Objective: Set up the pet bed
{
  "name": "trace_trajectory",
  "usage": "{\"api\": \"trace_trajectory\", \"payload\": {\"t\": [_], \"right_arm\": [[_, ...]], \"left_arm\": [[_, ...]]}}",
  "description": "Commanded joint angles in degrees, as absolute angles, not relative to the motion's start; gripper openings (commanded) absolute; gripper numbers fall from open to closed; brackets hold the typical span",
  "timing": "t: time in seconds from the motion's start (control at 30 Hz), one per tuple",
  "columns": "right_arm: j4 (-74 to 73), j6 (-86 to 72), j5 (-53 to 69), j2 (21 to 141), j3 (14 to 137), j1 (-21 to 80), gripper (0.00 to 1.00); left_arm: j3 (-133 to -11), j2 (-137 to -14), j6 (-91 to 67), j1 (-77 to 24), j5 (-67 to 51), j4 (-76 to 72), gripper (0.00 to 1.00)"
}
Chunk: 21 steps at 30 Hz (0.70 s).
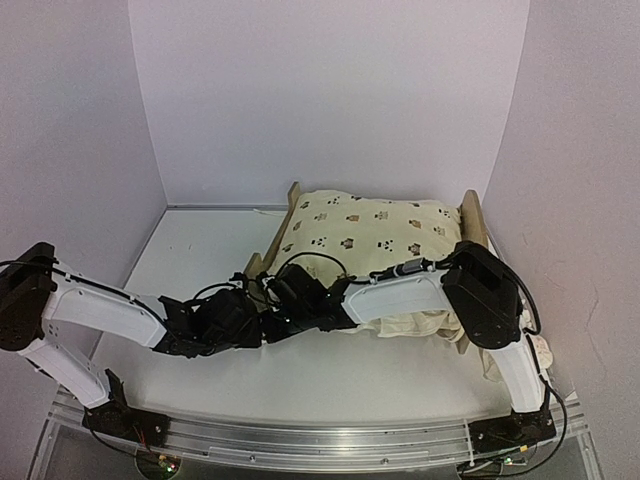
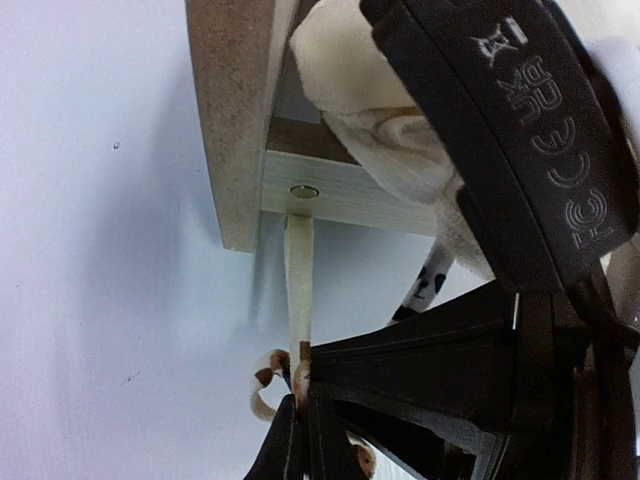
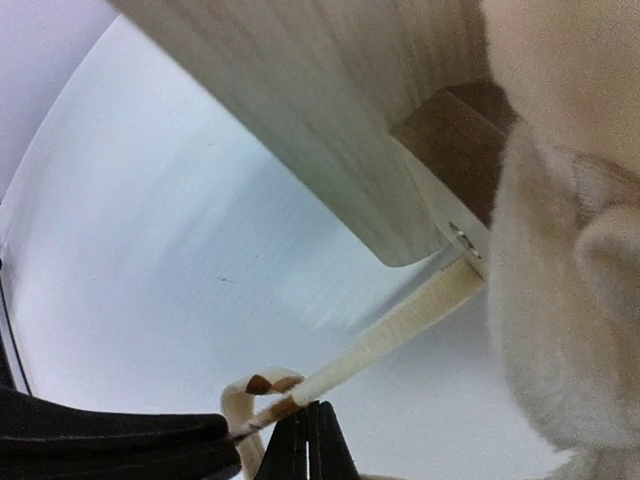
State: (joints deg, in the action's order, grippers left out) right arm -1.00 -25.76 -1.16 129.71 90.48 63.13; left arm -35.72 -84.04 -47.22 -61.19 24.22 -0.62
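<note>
Fastening of the cream animal-print cushion (image 1: 370, 225) to the pet bed (image 1: 293, 200) is judged to be the step in hand, and it is being done at the bed's near-left corner. On the left, the left gripper (image 2: 300, 440) is seen all but closed, with the end of a cream tie (image 2: 298, 280) apparently pinched in it. The tie hangs taut from behind the side rail (image 2: 340, 190), just beside a small screw (image 2: 304, 191). Immediately to the right, the right gripper (image 3: 315, 445) is shut tight on the tie, close to a small loop (image 3: 250, 385) in it. Whether a knot is formed yet cannot be told. The next move is judged to call for 1 end to be held under tension while the other is drawn through the loop, without the light frame being dragged. Further right, the bed is stood on the white table (image 1: 200, 260), right of centre and towards the back, with the cushion spread across it. The table is enclosed on 3 sides by plain pale walls (image 1: 330, 90).
</note>
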Motion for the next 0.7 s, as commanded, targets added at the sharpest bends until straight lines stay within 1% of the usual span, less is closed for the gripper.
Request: {"api": "trace_trajectory", "payload": {"t": [0.0,0.23,0.27,0.4,0.47,0.53,0.67], "right_arm": [[6.67,-25.69,3.31,130.30,88.49,63.08,0.00],[12.76,-25.84,5.47,130.78,85.69,62.76,0.00],[13.37,-25.84,5.62,130.71,85.29,62.69,0.03],[13.97,-25.67,5.93,130.46,84.66,62.64,0.23],[13.97,-25.73,5.78,130.27,84.44,62.58,0.29],[13.98,-25.84,5.57,129.99,84.12,62.57,0.31],[14.04,-25.99,5.23,129.07,83.59,62.58,0.32]], "left_arm": [[-33.38,-81.60,-45.86,-61.52,21.75,-6.09,0.05],[-30.94,-81.89,-46.86,-61.05,21.40,-7.78,0.05],[-30.72,-82.03,-46.87,-60.95,21.36,-8.05,0.06],[-30.25,-82.79,-46.93,-60.57,20.92,-8.95,0.05],[-30.23,-83.08,-46.84,-60.51,20.76,-9.17,0.05],[-30.24,-83.14,-46.70,-60.46,20.61,-9.36,0.06],[-30.24,-83.08,-46.68,-60.30,20.60,-9.40,0.05]]}}
